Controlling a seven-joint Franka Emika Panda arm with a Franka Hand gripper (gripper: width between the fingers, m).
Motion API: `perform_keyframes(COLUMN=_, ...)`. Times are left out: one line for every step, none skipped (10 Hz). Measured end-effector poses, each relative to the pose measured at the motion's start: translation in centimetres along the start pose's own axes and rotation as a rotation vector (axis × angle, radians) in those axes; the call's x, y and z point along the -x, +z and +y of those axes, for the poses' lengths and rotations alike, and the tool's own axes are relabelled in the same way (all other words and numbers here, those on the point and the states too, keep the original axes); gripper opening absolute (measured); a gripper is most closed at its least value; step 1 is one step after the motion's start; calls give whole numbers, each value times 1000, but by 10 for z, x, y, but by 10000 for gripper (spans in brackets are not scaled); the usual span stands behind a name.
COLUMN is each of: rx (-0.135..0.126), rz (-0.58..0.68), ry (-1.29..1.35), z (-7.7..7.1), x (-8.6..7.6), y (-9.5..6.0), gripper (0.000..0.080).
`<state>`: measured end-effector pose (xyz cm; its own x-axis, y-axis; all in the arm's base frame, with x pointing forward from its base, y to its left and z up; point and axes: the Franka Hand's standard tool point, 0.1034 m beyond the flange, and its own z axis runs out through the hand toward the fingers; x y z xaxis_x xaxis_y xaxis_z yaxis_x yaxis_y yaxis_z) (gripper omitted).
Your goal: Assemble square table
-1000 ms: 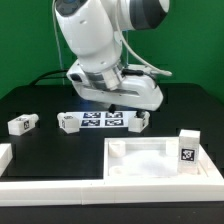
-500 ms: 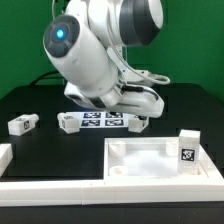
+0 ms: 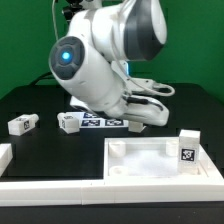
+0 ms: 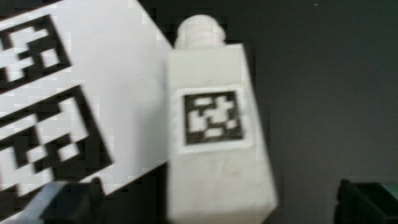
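Note:
The square table top, a white tray with a raised rim, lies at the front right. One tagged leg block stands at its right edge. Two more legs lie on the black table at the left and left of centre. A fourth leg lies beside the marker board, under the arm. In the wrist view this leg lies lengthwise between my open gripper fingers, one dark fingertip on each side and apart from it. In the exterior view the arm hides the gripper.
The marker board lies right next to the leg in the wrist view. A long white rail runs along the table's front edge, with a short piece at the far left. The arm's bulk hangs low over the table's middle.
The arm has tilted and swung lower over the marker board and the leg beside it. The loose parts have not moved.

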<state>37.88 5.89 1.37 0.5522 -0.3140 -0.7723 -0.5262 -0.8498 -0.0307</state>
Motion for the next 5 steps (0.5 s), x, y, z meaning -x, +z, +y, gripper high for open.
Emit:
perform_keyframes(rx=6, rz=3, ry=-7, z=-3, x=2, y=9, gripper=648)
perform_keyframes(rx=10, rz=-6, ry=-5, z=1, x=6, y=19, gripper=648)
perform_keyframes(rx=15, rz=-17, ry=0, z=5, x=7, y=24, gripper=648)
perform_keyframes(rx=13, rz=-11, ry=-2, z=4, x=6, y=21, gripper=648)
perform_keyframes(rx=13, rz=-12, ry=-1, z=4, x=6, y=21, gripper=619)
